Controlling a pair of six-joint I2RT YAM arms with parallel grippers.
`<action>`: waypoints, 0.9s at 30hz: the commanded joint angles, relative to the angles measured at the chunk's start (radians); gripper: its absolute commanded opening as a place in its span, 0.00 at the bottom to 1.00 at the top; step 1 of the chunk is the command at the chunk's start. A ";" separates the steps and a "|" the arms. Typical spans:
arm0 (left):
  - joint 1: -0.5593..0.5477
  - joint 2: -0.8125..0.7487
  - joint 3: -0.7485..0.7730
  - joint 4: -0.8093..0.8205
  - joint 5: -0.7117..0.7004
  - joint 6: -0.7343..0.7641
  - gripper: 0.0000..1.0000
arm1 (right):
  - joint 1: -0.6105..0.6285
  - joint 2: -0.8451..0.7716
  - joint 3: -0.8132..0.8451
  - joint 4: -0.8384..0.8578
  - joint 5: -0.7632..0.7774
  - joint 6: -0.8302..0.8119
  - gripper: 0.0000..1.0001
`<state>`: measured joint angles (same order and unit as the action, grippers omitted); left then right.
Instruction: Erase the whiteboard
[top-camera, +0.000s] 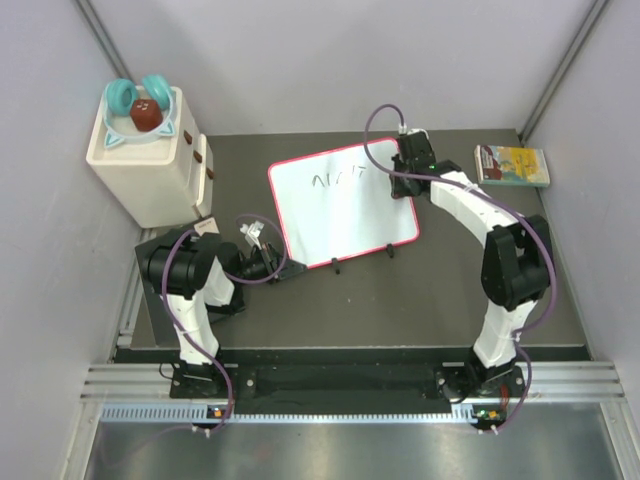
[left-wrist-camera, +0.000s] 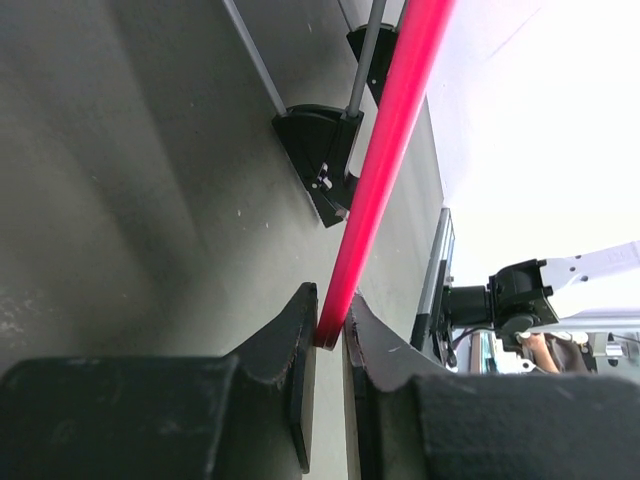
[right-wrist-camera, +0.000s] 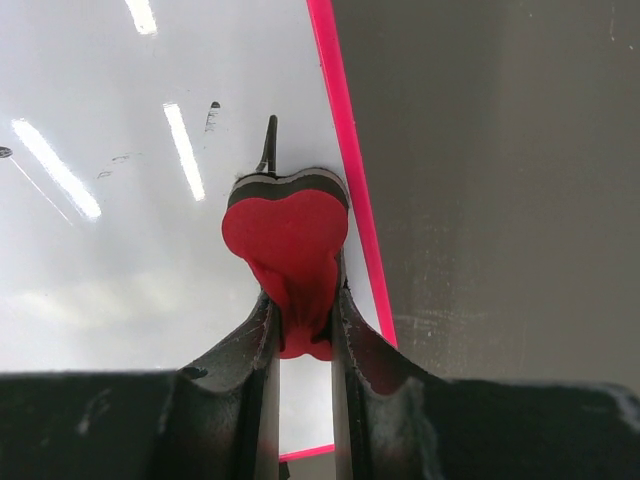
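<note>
As it stands, whiteboard: centre of dark worktop, black scribbles near its far edge.
Left gripper: clenched on the red rim, near-left corner.
Right gripper: grasping red heart-shaped eraser, against the board just inside the right rim.

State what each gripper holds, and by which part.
Left gripper: the whiteboard, by its red rim. Right gripper: a red heart-shaped eraser, by its narrow tip.
</note>
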<state>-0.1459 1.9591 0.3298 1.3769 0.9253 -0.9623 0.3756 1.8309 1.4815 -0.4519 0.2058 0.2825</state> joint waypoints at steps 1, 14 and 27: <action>0.008 0.009 -0.009 0.300 -0.026 0.034 0.00 | -0.007 0.070 0.109 0.001 -0.048 -0.035 0.00; 0.008 0.006 -0.009 0.289 -0.031 0.039 0.00 | -0.009 0.054 0.155 0.010 -0.026 -0.057 0.00; 0.006 -0.003 -0.018 0.292 -0.028 0.043 0.00 | -0.027 0.244 0.502 -0.125 -0.017 -0.123 0.00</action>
<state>-0.1459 1.9591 0.3298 1.3689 0.9115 -0.9539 0.3679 2.0197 1.8641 -0.5556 0.1780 0.1986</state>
